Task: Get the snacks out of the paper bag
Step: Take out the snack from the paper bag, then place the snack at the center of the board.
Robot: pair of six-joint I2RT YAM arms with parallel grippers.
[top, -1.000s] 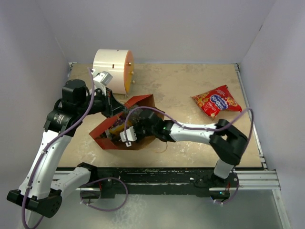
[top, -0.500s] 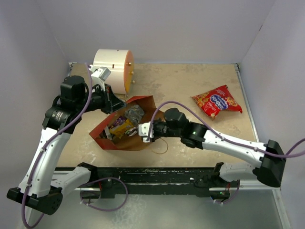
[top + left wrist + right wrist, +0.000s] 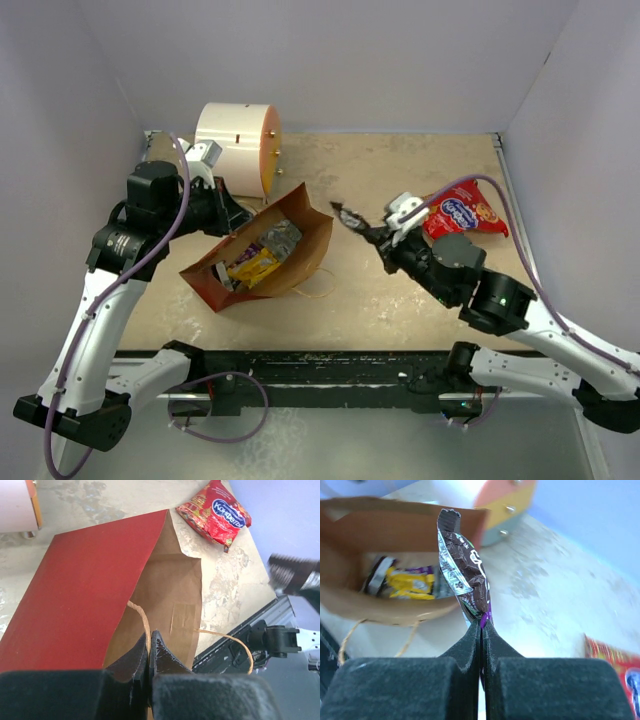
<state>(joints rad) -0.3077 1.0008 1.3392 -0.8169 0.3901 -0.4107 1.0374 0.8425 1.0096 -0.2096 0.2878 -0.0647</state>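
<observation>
- Now the right end effector [image 3: 481,627] is clenched on the lower end of a dark packet [image 3: 462,565], which stands upright in its jaws. A second ago it was buried in the mouth of the paper bag [image 3: 312,245]; it has since drawn out to the bag's 3 o'clock and hangs above the tabletop [image 3: 380,170].
- So one more snack is out of the bag, though not yet set down; I judge the next step to be putting it down, probably near the red snack bag [image 3: 468,212].
- The left end effector [image 3: 149,647] is clenched on the bag's twine handle and holds the mouth open, tilted up more than before.
- Counted: one paper bag, lying at the tabletop's 9 o'clock side.
- Snacks out: two, namely the dark packet in the air and the red snack bag lying at the paper bag's 2 o'clock.
- Snacks left inside: a yellow-purple packet [image 3: 252,266] and a silver-grey packet [image 3: 281,236] for certain; a possible third shows at the left, too unclear to count.
- One white-and-orange cylinder [image 3: 238,145] stands at the bag's 11 o'clock.
</observation>
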